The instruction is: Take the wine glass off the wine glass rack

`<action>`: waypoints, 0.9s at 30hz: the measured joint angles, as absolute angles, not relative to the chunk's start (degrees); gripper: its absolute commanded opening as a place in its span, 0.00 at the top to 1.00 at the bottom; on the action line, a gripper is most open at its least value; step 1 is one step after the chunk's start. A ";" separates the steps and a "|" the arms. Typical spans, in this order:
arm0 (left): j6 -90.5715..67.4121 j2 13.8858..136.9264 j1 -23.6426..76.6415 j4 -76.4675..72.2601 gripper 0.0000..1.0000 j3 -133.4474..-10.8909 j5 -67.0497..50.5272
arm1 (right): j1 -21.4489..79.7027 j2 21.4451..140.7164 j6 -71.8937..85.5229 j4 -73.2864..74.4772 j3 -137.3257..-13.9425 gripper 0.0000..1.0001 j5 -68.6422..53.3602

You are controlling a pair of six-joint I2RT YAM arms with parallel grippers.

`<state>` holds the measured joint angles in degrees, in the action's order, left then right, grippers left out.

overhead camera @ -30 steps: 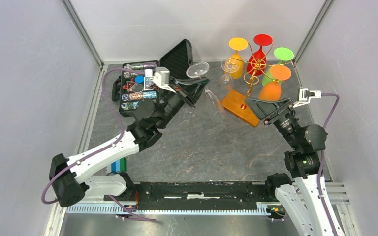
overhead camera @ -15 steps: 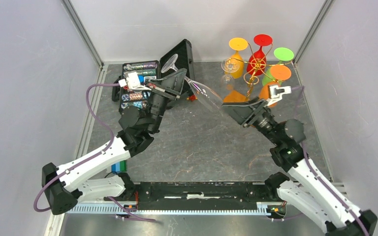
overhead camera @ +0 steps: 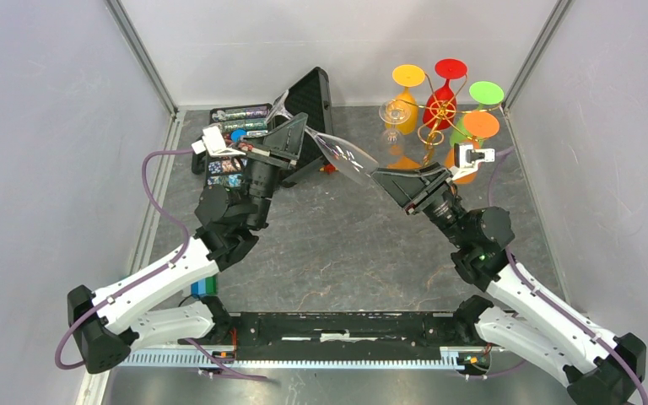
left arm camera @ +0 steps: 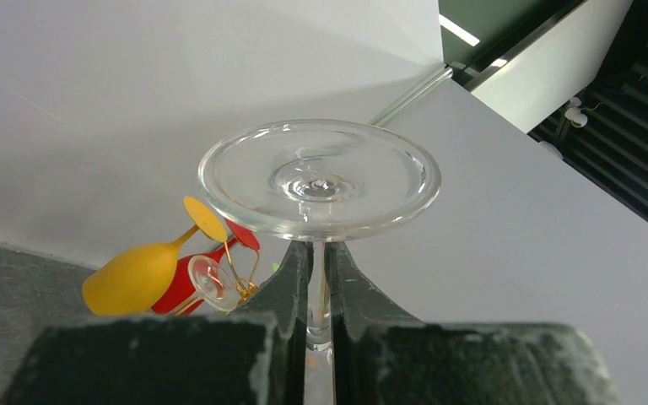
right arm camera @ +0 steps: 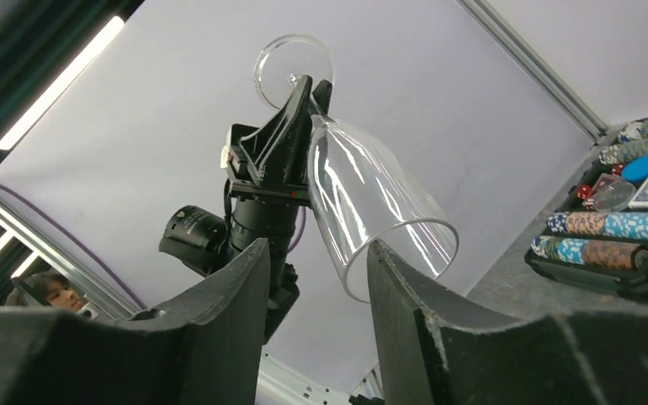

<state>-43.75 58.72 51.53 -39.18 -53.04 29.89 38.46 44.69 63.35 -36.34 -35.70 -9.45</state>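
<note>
- One clear wine glass (overhead camera: 342,154) is off the rack (overhead camera: 435,114). It is up in the air on a slant between the two arms, a bit to the left of the rack.
- The left gripper (left arm camera: 319,261) is clenched tight on its thin stem, just under the round foot.
- The right gripper (right arm camera: 319,246) is at the wide mouth of the glass. Its jaws stand apart, and I do not think they are squeezing it.
- This looks like a hand-over. I would close the right jaws slowly and softly, as the glass is thin and slippery.
- The left one should let go only when the right has it safe.
- Just behind, the rack holds coloured glasses (overhead camera: 450,69) and one more clear glass (overhead camera: 392,116). Keep the arms away from them.
- A black case (overhead camera: 308,93) stands open by the left gripper.
</note>
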 measured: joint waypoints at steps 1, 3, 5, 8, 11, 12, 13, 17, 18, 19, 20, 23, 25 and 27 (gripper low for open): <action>-44.21 58.72 51.44 -39.27 0.98 -53.04 29.87 | 38.70 44.86 63.48 -37.28 -35.70 0.53 -9.32; -45.10 58.67 51.22 -39.66 0.98 -53.04 29.82 | 39.00 45.56 63.75 -39.03 -35.70 0.54 -9.04; -45.93 58.65 51.11 -39.86 0.98 -53.04 29.67 | 39.05 46.35 64.10 -40.07 -35.70 0.56 -8.93; -47.33 58.65 51.11 -39.88 0.98 -52.64 29.10 | 39.35 47.75 64.45 -41.60 -35.70 0.59 -8.95; -49.01 58.65 51.07 -40.16 0.98 -51.81 28.88 | 39.44 48.93 64.73 -42.98 -35.73 0.63 -8.99; -49.17 58.65 51.07 -40.23 0.98 -51.72 28.91 | 39.48 49.25 64.84 -43.29 -35.73 0.65 -8.99; -49.54 58.65 51.07 -40.56 0.98 -51.44 28.93 | 39.51 49.54 64.93 -43.48 -35.75 0.69 -9.02; -50.68 58.61 51.07 -41.41 0.98 -50.68 29.04 | 39.55 50.78 66.11 -44.45 -35.77 0.90 -9.45; -50.76 58.61 50.96 -41.67 0.97 -50.54 29.04 | 39.59 51.00 66.37 -44.66 -35.77 0.96 -9.47; -50.94 58.61 50.81 -41.82 0.94 -50.37 29.10 | 39.64 51.18 66.89 -45.34 -35.77 1.00 -9.67; -51.31 58.61 50.72 -42.00 0.89 -50.19 29.19 | 39.70 51.20 67.31 -45.98 -35.83 1.00 -9.98; -52.23 58.50 50.70 -43.03 0.66 -49.74 29.26 | 39.77 51.07 67.44 -46.15 -36.42 1.00 -10.22; -52.23 58.08 50.70 -43.35 0.50 -49.28 29.12 | 39.86 51.05 67.22 -45.67 -36.75 1.00 -10.26; -52.05 57.23 50.74 -43.42 0.30 -48.31 28.60 | 39.94 51.05 66.37 -44.10 -37.39 1.00 -10.22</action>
